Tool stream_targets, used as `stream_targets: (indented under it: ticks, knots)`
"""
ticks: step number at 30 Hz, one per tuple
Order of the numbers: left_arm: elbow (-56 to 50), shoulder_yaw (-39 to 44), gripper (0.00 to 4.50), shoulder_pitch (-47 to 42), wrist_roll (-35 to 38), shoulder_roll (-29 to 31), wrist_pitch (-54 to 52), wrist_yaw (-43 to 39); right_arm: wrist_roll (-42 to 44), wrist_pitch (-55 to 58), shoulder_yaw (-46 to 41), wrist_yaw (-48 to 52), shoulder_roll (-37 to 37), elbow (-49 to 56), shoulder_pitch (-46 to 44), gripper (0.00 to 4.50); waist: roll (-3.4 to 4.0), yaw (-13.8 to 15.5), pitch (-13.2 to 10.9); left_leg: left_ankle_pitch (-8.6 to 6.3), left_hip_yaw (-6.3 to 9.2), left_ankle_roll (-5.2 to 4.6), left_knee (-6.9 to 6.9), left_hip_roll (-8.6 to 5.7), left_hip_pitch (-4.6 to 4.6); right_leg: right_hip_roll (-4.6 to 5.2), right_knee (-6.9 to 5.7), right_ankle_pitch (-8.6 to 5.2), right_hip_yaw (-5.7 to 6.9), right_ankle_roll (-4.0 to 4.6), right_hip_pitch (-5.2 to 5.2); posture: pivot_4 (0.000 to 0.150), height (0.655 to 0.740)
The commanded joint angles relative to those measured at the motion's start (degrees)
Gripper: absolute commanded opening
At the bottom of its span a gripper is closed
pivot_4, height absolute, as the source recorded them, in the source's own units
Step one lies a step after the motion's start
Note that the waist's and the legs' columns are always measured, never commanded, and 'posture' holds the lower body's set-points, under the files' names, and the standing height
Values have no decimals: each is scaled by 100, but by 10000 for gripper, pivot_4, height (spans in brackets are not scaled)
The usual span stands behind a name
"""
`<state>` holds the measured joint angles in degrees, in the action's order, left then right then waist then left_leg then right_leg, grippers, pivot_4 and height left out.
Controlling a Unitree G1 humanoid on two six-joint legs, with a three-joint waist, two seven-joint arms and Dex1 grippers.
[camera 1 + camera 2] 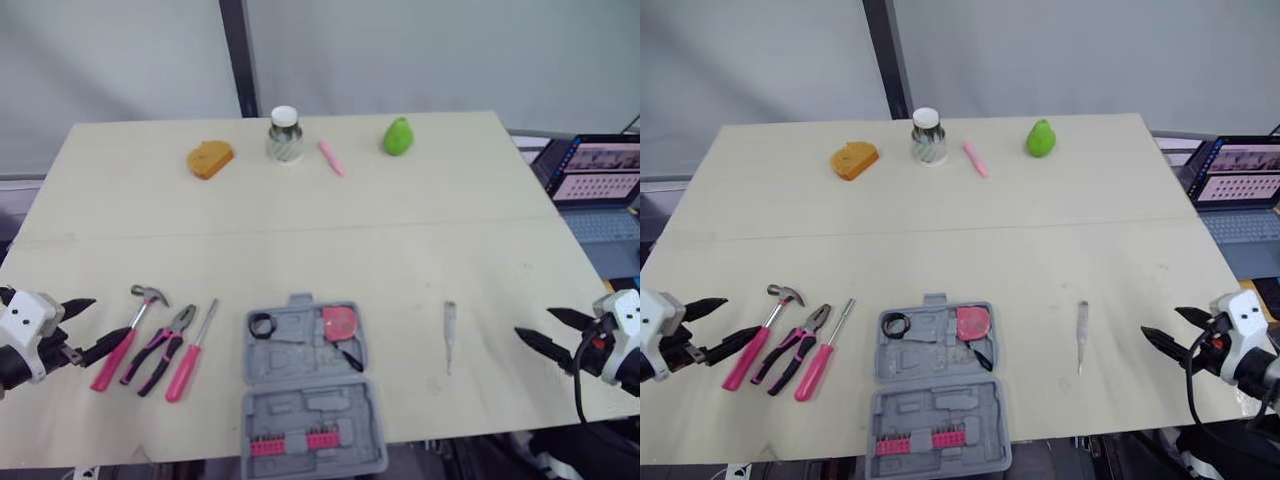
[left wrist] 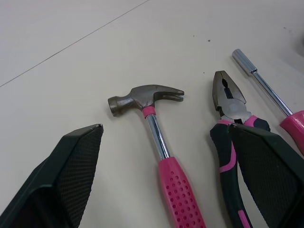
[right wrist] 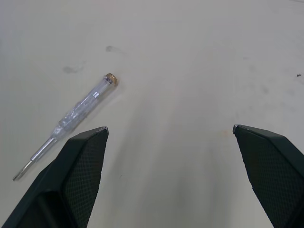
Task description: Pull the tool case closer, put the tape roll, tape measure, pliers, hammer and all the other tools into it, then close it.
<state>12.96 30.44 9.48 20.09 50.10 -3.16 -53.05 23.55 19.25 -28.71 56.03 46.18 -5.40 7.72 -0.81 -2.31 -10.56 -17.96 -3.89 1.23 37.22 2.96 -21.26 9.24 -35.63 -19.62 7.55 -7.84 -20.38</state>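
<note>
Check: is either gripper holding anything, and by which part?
Nothing held. Left gripper is open near the hammer; right gripper is open near the clear screwdriver.

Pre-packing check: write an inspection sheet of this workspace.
Surface: pale wooden table.
Job's things: grey plastic tool case, open, holding black tape roll and pink tape measure; pink-handled hammer, pink-black pliers, pink-handled screwdriver left of it; clear tester screwdriver right.
Clutter: orange bread-shaped piece, white-lidded jar, pink marker, green pear at far edge.
Grippers: left pincer open by hammer; right pincer open, empty.
Cables: black cable at right wrist.
Surroundings: open laptop at right.
</note>
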Motion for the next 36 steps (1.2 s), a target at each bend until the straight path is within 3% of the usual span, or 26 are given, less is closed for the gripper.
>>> stream_targets:
  ticks: [1, 19, 27, 36]
  knots:
    - [-144, 55, 45000, 3, 18, -21, -14, 48, 97, 79, -70, -95, 13, 203, 22, 44421, 0, 74, -1, 1, -15, 1, 0, 1, -2, 1, -6, 0, -5, 0, -12, 1500, 7400]
    - [-178, 37, 45000, -94, -10, -49, -44, 162, 230, 526, -146, -366, -109, 652, 84, 44421, 0, 211, -1, 3, -92, 1, 3, 6, 2, 1, -22, 1, -80, 2, -74, 1500, 7400]
    - [-79, 897, 45000, 112, 261, -170, -341, 691, 557, 1370, -597, -1055, -269, 1409, 368, 44421, -3, 202, -1, 0, -140, -4, 1, 14, 1, 0, -34, 3, -117, 4, -111, 1500, 7400]
    - [477, 1271, 45000, 354, 89, -201, -138, 1050, 297, 679, -538, -1459, -523, 1273, 245, 44421, -9, 201, 2, -4, -158, -6, 4, 23, 6, -4, -31, 10, -122, 11, -116, 1500, 7400]
